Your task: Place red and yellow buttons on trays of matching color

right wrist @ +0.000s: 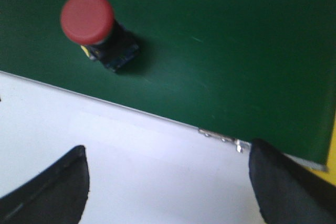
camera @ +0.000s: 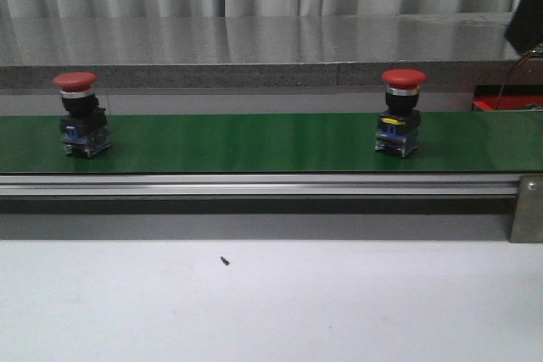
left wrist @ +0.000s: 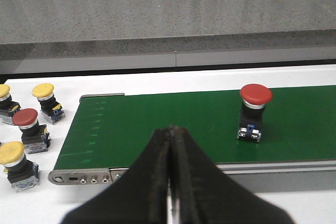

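White worktop (camera: 271, 303) fills the lower part of the front frame, with a tiny dark speck (camera: 225, 261) just left of centre. Above it the green belt (camera: 254, 142) runs across the middle, carrying a red button (camera: 81, 114) at the left and a second red button (camera: 400, 112) right of centre, well apart. A red tray (camera: 507, 104) peeks in at the right edge. Left gripper (left wrist: 170, 145) has its fingers pressed together over the belt's near edge, holding nothing. Right gripper (right wrist: 168, 182) is spread wide above the worktop, empty, the second button at upper left of its view.
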You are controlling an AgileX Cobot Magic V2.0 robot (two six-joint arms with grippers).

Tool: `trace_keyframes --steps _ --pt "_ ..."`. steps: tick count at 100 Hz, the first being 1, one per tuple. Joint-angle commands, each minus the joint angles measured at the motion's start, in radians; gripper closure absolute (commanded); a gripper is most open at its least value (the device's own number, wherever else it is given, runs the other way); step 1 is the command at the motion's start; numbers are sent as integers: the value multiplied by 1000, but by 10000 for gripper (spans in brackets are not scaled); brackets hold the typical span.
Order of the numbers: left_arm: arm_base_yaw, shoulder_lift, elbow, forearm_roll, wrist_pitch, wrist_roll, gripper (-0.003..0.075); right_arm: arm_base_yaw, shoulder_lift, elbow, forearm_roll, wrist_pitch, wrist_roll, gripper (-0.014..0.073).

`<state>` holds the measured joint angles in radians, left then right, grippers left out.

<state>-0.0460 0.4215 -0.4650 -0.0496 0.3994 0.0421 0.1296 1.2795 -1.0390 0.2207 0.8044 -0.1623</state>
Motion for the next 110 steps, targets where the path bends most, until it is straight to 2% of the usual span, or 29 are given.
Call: trace_keyframes --steps 1,18,51,59,65,75,80,95,110 --pt "-9 4 -27 -3 -82 2 740 41 44 -93 12 -39 -13 -22" --pt "-9 4 -27 -3 -77 2 740 83 172 -207 2 -36 -13 -22" --pt "-9 4 -27 -5 -77 2 740 83 372 -336 -57 15 -13 -15" --pt "-9 4 -27 -5 -77 2 740 83 401 -339 -68 22 -12 53" --pt "-9 4 -27 -5 -77 2 740 83 417 -339 -70 35 -11 146" --pt "-9 4 -27 -5 -77 2 740 83 424 -339 -70 74 -2 363" --pt "-9 4 -27 -5 -77 2 740 81 422 -344 -71 92 -2 430" --pt "-9 4 -27 -5 -77 2 740 43 416 -418 -79 157 -2 450" --pt "-9 4 -27 -5 -77 2 740 -66 413 -524 -90 220 -2 450"
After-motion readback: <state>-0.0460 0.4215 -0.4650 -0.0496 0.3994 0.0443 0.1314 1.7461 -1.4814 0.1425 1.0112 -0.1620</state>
